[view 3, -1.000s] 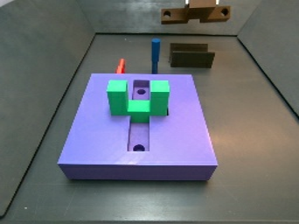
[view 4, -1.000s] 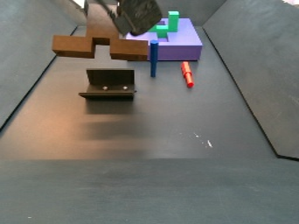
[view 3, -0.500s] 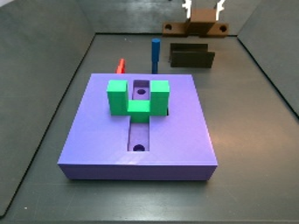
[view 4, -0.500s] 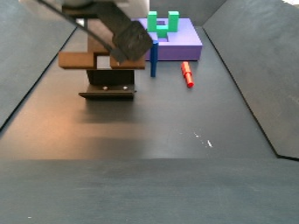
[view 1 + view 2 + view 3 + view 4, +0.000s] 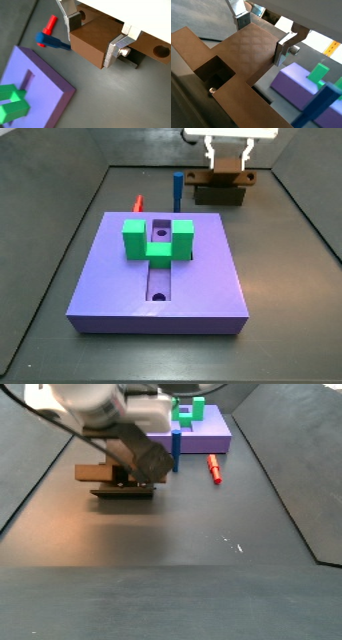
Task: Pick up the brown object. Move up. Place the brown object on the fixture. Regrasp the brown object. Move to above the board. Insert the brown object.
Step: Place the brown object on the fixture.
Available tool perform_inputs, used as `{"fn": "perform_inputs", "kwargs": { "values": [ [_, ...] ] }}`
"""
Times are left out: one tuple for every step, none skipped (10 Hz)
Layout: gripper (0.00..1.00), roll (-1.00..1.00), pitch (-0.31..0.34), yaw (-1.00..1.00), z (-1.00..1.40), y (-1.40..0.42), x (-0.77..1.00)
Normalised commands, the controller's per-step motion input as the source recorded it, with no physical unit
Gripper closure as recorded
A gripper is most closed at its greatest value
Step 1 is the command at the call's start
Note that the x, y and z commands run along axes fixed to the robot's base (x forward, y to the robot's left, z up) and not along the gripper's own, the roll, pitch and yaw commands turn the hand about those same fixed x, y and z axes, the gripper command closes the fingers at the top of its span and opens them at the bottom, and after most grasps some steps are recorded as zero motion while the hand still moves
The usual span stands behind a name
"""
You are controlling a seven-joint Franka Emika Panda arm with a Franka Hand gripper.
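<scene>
Gripper (image 5: 230,166) is clamping the brown bar (image 5: 93,44), holding it right at the fixture (image 5: 219,194), far from the board (image 5: 160,278). Risk imo: if the bar is sitting crooked w/ the walls, it could be tipping off on release.

Both side views face each other along the table, sharing the board (image 5: 158,268) (image 5: 201,434); both wrist views look closely past the gripper (image 5: 93,42) (image 5: 264,37).

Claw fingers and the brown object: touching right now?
Touching. In both wrist views the claw has its silver fingers pressed flat against opposite sides of the brown object, no gap visible, just above the fixture.
</scene>
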Motion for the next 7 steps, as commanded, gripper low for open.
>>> {"fn": "perform_inputs", "kwargs": {
  "values": [
    [1.00, 0.07, -0.094, 0.00, -0.36, 0.00, 0.07],
    [1.00, 0.09, 0.000, 0.04, -0.31, 0.01, 0.00],
    [1.00, 0.11, 0.000, 0.01, -0.29, 0.03, 0.00],
    [1.00, 0.03, 0.000, 0.00, -0.29, 0.05, 0.00],
    [1.00, 0.00, 0.000, 0.00, -0.28, 0.07, 0.00],
    [1.00, 0.02, 0.000, 0.00, -0.25, 0.04, -0.01],
    [1.00, 0.00, 0.000, 0.00, 0.00, 0.00, 0.00]
  ]
}}
